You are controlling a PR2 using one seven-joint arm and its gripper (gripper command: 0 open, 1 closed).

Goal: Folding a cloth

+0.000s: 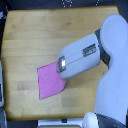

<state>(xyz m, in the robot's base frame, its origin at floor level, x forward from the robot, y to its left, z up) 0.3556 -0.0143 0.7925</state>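
Note:
The pink-magenta cloth [50, 80] lies flat on the wooden table [35, 35], in the lower middle of the exterior view. The robot's white arm [82, 55] reaches from the exterior view's right and covers the cloth's upper right corner. The gripper itself is hidden under the arm's end, near that corner at the dark band [62, 65]. Its fingers do not show, so I cannot tell whether they are open or shut, or whether they touch the cloth.
The robot's large white body [112, 75] fills the exterior view's right side. A light grey object [2, 95] sits at the table's left edge. Dark floor shows beyond the far table edge.

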